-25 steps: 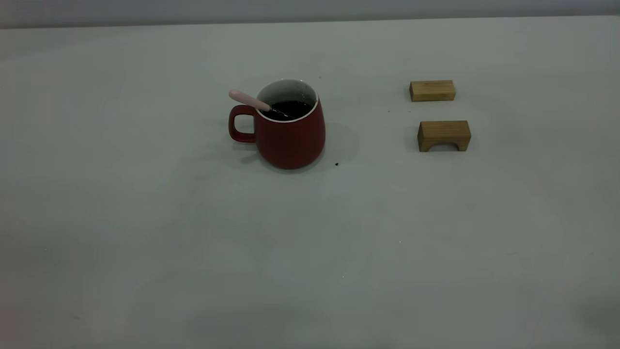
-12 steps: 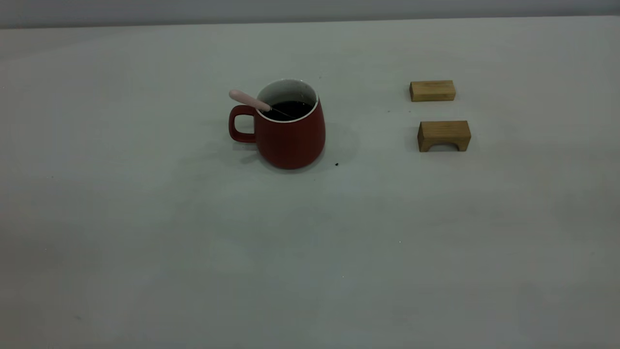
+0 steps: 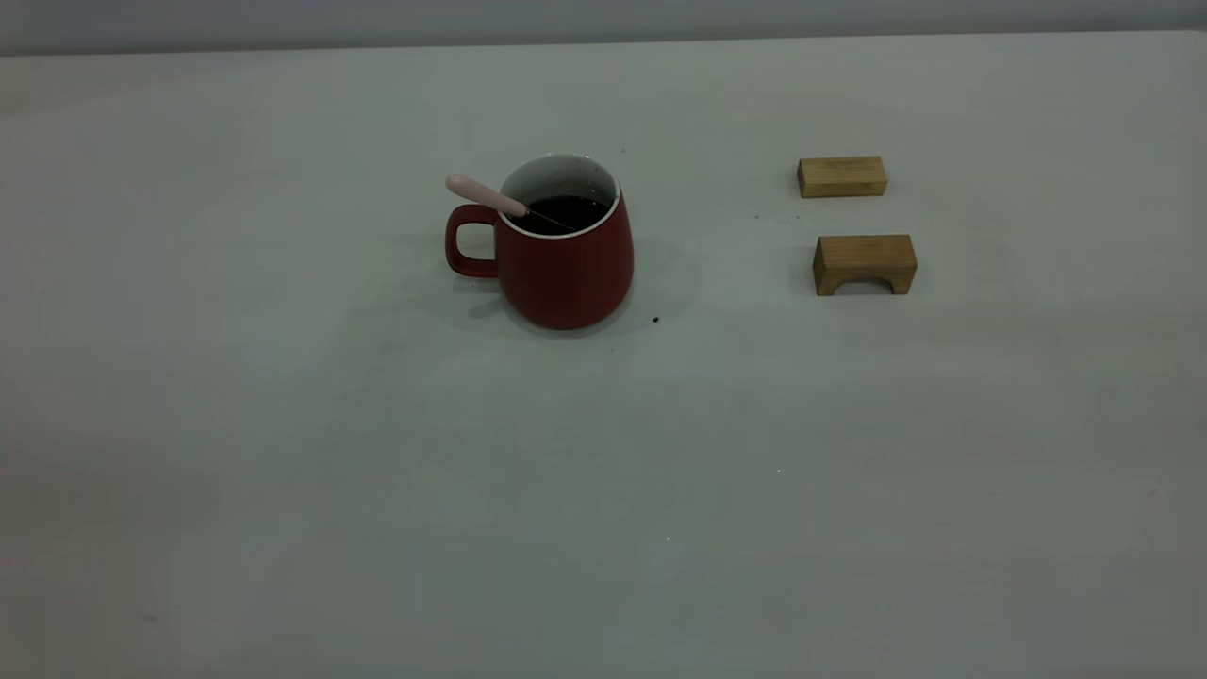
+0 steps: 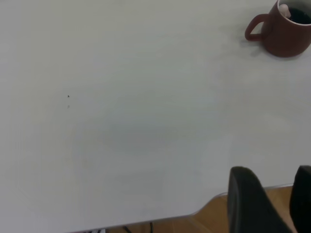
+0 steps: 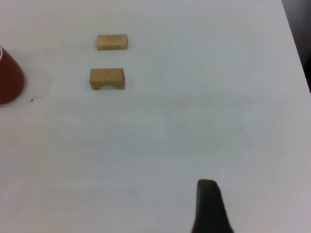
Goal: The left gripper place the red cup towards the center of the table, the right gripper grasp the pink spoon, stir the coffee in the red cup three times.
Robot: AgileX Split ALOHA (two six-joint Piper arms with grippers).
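Note:
The red cup (image 3: 566, 269) stands upright near the middle of the table (image 3: 603, 471), its handle pointing left in the exterior view. Dark coffee (image 3: 566, 209) fills it. The pink spoon (image 3: 486, 194) leans inside the cup, with its handle over the rim above the cup's handle. Neither gripper shows in the exterior view. My left gripper (image 4: 272, 170) is open and empty over the table's near edge, far from the cup (image 4: 284, 36). My right gripper (image 5: 257, 208) shows a single dark finger (image 5: 209, 204) with nothing beside it, also far from the cup (image 5: 9, 77).
Two tan wooden blocks lie to the right of the cup: a flat one (image 3: 842, 176) farther back and an arched one (image 3: 865, 263) nearer. A small dark speck (image 3: 655, 320) sits by the cup's base. A wooden floor (image 4: 194, 223) shows past the table edge.
A faint shadow at the table's near right corner has gone. The cup, the spoon and the blocks have not moved.

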